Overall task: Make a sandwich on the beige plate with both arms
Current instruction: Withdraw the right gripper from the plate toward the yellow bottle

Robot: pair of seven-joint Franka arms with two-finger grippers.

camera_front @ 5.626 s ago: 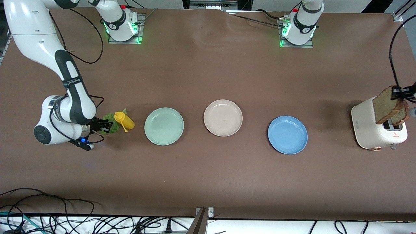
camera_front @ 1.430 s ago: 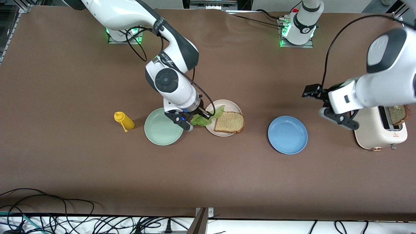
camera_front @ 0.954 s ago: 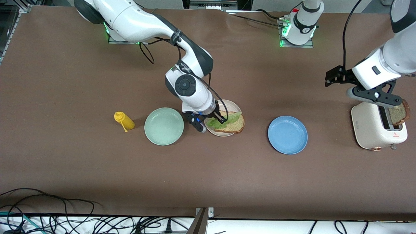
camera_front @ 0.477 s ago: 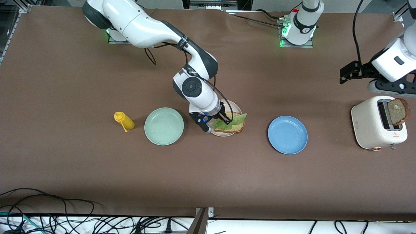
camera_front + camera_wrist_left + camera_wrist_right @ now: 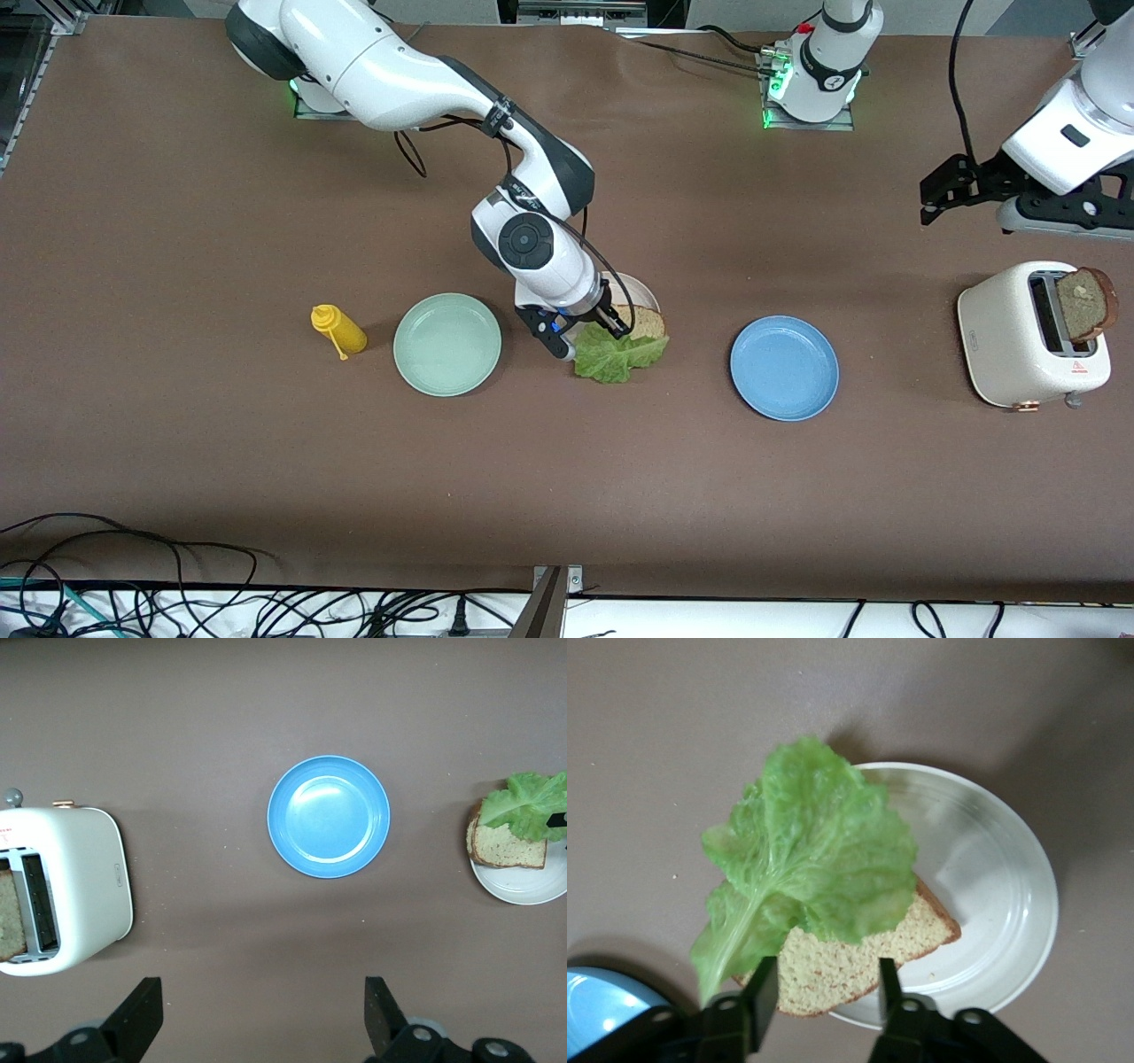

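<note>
On the beige plate (image 5: 644,291) lies one brown bread slice (image 5: 649,322), and a ruffled green lettuce leaf (image 5: 618,356) rests loosely on it, hanging over the plate's edge nearer the front camera. My right gripper (image 5: 609,322) hovers just over the bread, open, its fingers (image 5: 764,985) apart with the lettuce and the bread slice (image 5: 842,964) showing beneath them; the lettuce (image 5: 815,859) is free of them. My left gripper (image 5: 261,1001) is open and empty, up in the air (image 5: 1054,211) close to the toaster (image 5: 1019,335). A second bread slice (image 5: 1088,303) sticks out of the toaster's slot.
A blue plate (image 5: 784,368) lies between the beige plate and the toaster. The mint green plate (image 5: 447,344) and a yellow squeeze bottle (image 5: 338,330) sit toward the right arm's end. Cables run along the table's near edge.
The right gripper's fingers have parted and let the lettuce go; the leaf dropped onto the bread and slid toward the front camera. The left arm shifted slightly away from the toaster.
</note>
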